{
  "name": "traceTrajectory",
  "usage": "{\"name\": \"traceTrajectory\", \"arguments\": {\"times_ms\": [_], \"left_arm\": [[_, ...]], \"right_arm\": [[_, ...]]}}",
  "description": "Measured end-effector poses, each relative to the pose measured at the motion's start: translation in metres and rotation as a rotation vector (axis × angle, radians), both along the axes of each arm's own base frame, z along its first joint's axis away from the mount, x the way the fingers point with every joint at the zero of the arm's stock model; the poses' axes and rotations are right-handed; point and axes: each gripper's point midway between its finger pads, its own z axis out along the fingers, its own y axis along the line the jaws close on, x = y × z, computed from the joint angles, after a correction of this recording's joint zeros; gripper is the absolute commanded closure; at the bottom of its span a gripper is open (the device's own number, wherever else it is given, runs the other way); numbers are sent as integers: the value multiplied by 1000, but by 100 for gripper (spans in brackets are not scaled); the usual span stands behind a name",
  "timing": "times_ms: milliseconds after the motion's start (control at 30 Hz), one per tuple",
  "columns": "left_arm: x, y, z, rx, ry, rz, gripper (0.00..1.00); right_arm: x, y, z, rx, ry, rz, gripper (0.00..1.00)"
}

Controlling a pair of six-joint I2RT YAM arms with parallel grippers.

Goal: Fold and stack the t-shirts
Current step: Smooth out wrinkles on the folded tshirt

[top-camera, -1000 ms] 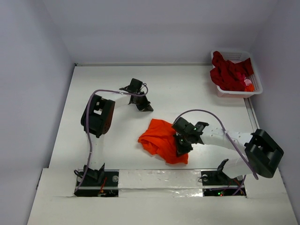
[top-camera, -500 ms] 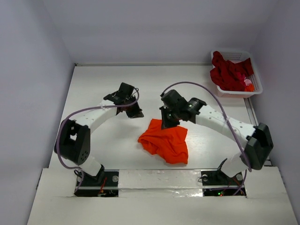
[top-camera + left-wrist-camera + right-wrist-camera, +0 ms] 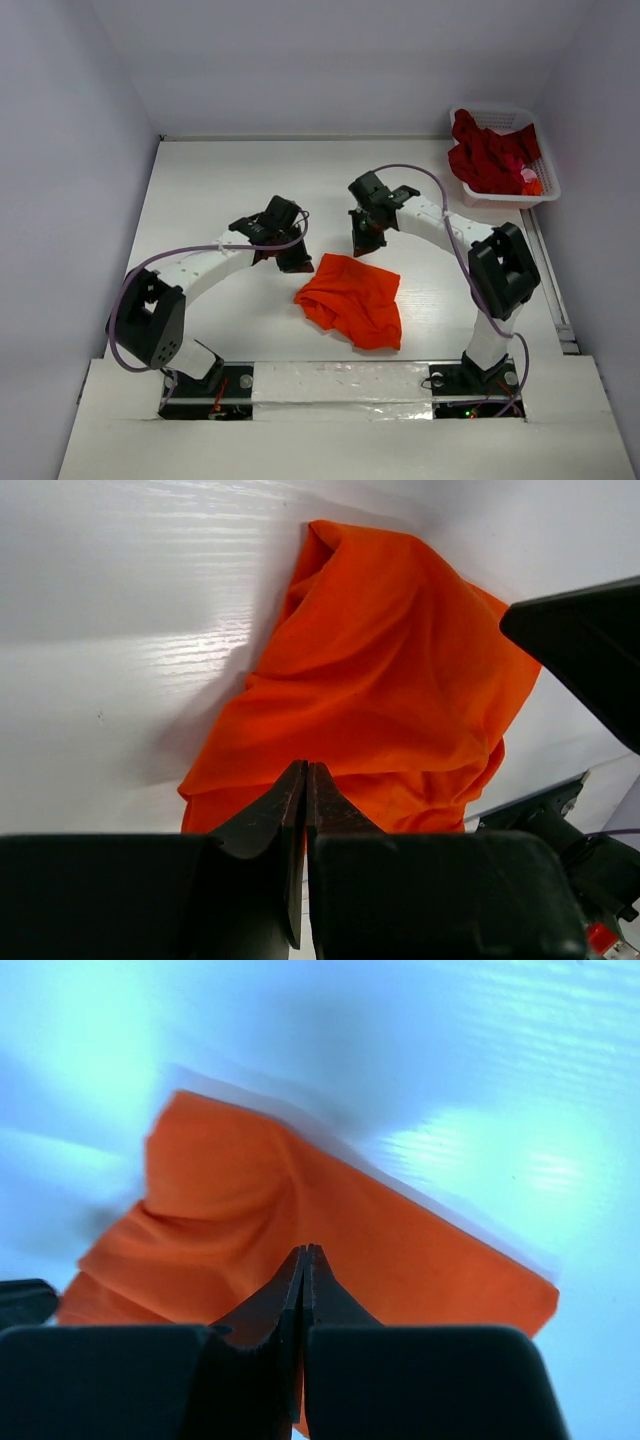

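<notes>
A bright orange t-shirt (image 3: 352,300) lies crumpled, loosely bunched, on the white table near the front middle. It also shows in the left wrist view (image 3: 390,680) and the right wrist view (image 3: 240,1220). My left gripper (image 3: 298,264) hangs just left of the shirt's far left corner, jaws shut and empty (image 3: 305,767). My right gripper (image 3: 363,247) hangs just above the shirt's far edge, jaws shut and empty (image 3: 303,1250). Several darker red t-shirts (image 3: 490,155) are piled in the basket at the far right.
The white plastic lattice basket (image 3: 505,200) stands at the table's far right corner. The right gripper's black body (image 3: 590,630) shows at the right of the left wrist view. White walls enclose the table on the left, the back and the right.
The right arm lifted off the shirt's right side and swung to its far edge. The left arm rose and moved toward the shirt's far left corner. The shirt lies as it did before.
</notes>
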Motion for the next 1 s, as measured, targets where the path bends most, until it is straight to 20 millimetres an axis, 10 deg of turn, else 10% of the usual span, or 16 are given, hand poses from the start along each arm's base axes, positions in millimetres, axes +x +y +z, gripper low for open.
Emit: {"name": "traceTrajectory", "arguments": {"times_ms": [1000], "left_arm": [[-31, -25, 3, 45, -11, -131, 100]], "right_arm": [[-27, 10, -28, 71, 111, 44, 100]]}}
